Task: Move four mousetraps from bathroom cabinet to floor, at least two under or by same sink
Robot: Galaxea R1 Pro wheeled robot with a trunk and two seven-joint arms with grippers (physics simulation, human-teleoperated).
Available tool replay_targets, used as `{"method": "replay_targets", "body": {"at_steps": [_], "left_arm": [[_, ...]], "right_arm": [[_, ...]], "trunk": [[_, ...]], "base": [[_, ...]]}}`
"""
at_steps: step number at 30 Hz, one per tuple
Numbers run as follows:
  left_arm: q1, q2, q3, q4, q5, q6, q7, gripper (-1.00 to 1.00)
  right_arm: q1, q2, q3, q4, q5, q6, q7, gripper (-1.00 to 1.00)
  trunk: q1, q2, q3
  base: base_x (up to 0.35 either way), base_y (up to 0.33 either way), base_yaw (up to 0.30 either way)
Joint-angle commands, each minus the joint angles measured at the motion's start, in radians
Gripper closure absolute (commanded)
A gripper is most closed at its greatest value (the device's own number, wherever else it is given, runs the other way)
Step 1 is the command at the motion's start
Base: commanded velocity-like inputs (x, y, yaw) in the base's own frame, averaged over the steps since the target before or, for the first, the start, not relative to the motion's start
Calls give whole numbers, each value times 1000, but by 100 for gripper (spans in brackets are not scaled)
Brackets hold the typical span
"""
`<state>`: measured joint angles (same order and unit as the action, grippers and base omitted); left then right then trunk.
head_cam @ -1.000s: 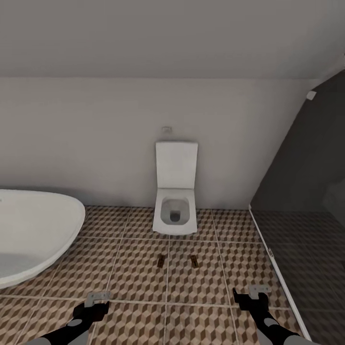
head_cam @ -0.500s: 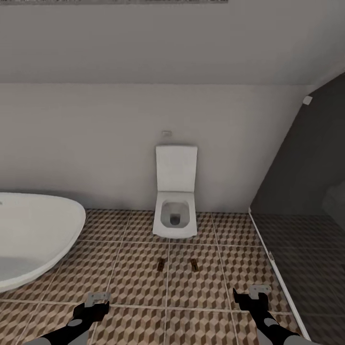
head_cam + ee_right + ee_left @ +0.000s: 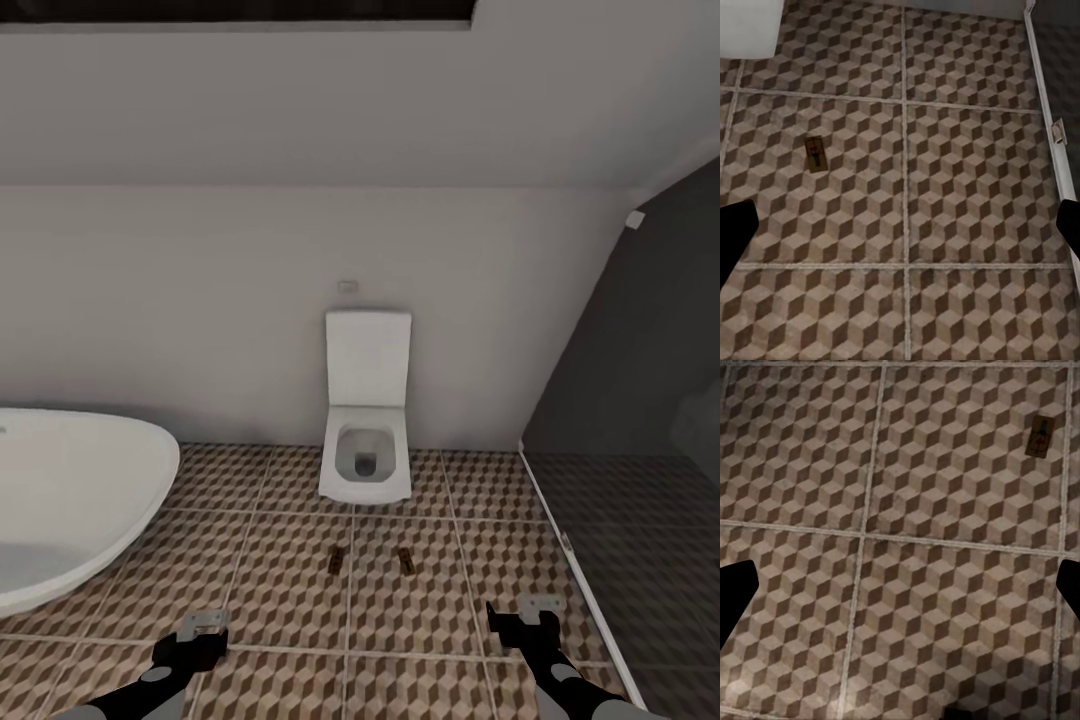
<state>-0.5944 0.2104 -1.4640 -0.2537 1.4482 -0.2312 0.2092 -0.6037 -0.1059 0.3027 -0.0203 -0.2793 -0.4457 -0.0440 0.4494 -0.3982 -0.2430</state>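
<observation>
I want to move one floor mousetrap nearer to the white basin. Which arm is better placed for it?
Probably left. The left tool hangs open on the basin's side, and the left mousetrap lies nearer it. The right tool is by the shower glass.

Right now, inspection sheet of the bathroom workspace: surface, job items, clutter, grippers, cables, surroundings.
Surface: bathroom floor, cube-pattern tiles, pale grout.
Job's things: two mousetraps lie flat in front of the toilet, left mousetrap and right mousetrap, apart from each other and away from the sink.
Clutter: nothing seen.
Grippers: left gripper and right gripper are low over the tiles, both open and empty.
Cables: nothing seen.
Surroundings: white wall behind the toilet, dark glass shower panel at the right.
</observation>
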Motion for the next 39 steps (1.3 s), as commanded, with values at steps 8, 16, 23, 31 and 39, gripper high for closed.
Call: {"method": "replay_targets", "body": {"at_steps": [8,16,23,31,39], "left_arm": [[-1,1,-9,-4,6,-4,9,-100],[-1,1,-9,-4,6,-4,9,-100],[-1,1,-9,-4,6,-4,9,-100],[-1,1,-9,-4,6,-4,9,-100],[0,1,-9,-5,6,-4,9,-100]], "right_arm": [[-1,0,9,0,-6,-2,-4,-100],[-1,0,9,0,-6,-2,-4,-100],[-1,0,9,0,-6,-2,-4,-100],[-1,3,9,0,-6,0,-6,-100],[-1,5,9,0,-5,0,-7,-100]], "trunk": [[1,-2,11],[1,-2,24],[1,-2,35],[1,-2,41],[1,-2,41]], "base": [[0,0,0],[0,0,0],[0,0,0],[0,0,0],[0,0,0]]}}
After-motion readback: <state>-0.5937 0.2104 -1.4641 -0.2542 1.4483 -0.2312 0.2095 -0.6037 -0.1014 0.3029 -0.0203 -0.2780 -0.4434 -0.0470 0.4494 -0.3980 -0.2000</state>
